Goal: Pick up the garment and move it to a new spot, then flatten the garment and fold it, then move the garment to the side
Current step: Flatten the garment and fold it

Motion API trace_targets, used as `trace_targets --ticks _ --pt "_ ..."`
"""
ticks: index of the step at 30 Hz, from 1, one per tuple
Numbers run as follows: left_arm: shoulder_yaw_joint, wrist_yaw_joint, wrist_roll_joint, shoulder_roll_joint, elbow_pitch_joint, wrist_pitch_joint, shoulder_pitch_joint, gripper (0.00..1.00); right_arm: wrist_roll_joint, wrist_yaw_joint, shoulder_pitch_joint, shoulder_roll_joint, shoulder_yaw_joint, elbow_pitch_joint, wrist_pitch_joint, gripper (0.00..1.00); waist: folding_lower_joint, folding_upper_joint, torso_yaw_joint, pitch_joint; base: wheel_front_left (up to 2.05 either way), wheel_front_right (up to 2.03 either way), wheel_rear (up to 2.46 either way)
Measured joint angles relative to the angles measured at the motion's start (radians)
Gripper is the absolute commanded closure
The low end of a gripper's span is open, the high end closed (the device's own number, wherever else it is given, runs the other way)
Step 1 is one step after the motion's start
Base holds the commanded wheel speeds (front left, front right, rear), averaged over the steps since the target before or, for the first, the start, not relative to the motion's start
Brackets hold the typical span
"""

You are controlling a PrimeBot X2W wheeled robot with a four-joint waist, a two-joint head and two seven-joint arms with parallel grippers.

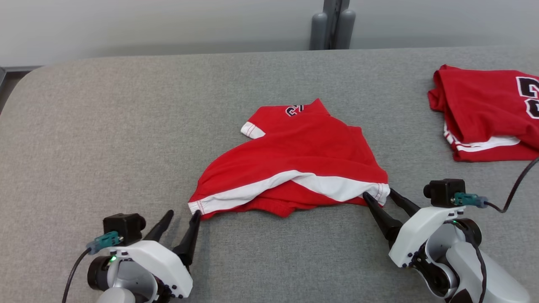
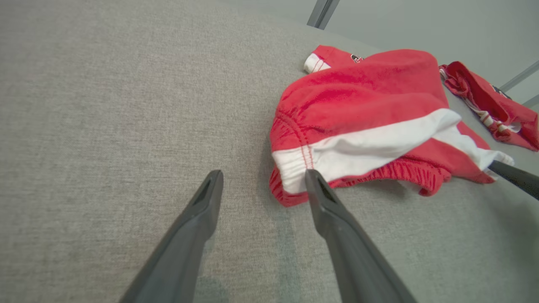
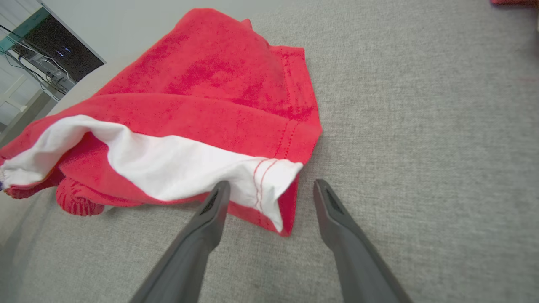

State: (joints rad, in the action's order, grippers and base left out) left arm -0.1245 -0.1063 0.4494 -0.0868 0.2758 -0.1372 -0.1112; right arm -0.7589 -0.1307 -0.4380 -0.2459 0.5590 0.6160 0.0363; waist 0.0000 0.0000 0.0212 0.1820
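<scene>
folded garment (image 1: 480,109), right edge of table (image 1: 126,126): large black numeral (image 1: 529,96) outlined white, cut by frame, possibly "2", not certain. centre garment (image 1: 294,155): small black-white mark (image 1: 293,110) at far edge, illegible.

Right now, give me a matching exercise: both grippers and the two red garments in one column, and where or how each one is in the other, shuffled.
1. left gripper
2. right gripper
3. near garment
4. far garment

A. open, at the near garment's right white-banded corner
B. lying far off to the right
C. open, at the near garment's left corner
D. crumpled, in the middle

Pairs: 1-C, 2-A, 3-D, 4-B
</scene>
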Motion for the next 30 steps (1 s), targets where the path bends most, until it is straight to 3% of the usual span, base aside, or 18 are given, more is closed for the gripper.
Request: trace_targets --ticks 14,15,16,17,18,19,20,30 --pt "-0.077 -0.017 0.137 0.005 -0.001 -0.102 -0.049 0.00 -0.081 0.000 -0.070 -0.030 0.105 0.044 0.011 0.00 0.0000 0.0000 0.017 0.027 0.00 0.00 0.00" --pt "-0.081 -0.018 0.146 0.005 -0.007 -0.106 -0.049 0.12 -0.088 0.000 -0.071 -0.031 0.111 0.047 0.018 0.00 0.0000 0.0000 0.017 0.026 0.00 0.00 0.00" --pt "-0.083 -0.019 0.150 0.001 -0.008 -0.107 -0.049 0.30 -0.093 0.000 -0.073 -0.033 0.119 0.048 0.020 0.19 0.0000 0.0000 0.016 0.024 0.00 0.00 0.00" --pt "-0.086 -0.020 0.152 -0.003 -0.008 -0.109 -0.049 0.52 -0.098 0.000 -0.075 -0.034 0.127 0.050 0.027 0.51 -0.0001 0.0000 0.015 0.022 0.00 0.00 0.00" --pt "-0.089 -0.020 0.154 -0.006 -0.007 -0.109 -0.049 0.70 -0.103 0.000 -0.076 -0.034 0.134 0.050 0.030 0.64 0.0000 0.0000 0.014 0.020 0.00 0.00 0.00" --pt "-0.091 -0.020 0.159 -0.007 -0.007 -0.109 -0.049 1.00 -0.106 0.000 -0.077 -0.035 0.139 0.050 0.041 0.86 -0.0001 0.0000 0.013 0.019 0.00 0.00 0.00" --pt "-0.095 -0.020 0.162 -0.008 -0.005 -0.109 -0.049 1.00 -0.111 0.000 -0.079 -0.036 0.145 0.052 0.049 1.00 0.0000 0.0000 0.013 0.018 0.00 0.00 0.00" --pt "-0.113 -0.022 0.192 -0.063 -0.052 -0.091 -0.051 1.00 -0.158 0.000 -0.095 -0.068 0.190 0.034 0.159 1.00 0.0000 0.0000 0.008 -0.028 0.00 0.00 0.00"
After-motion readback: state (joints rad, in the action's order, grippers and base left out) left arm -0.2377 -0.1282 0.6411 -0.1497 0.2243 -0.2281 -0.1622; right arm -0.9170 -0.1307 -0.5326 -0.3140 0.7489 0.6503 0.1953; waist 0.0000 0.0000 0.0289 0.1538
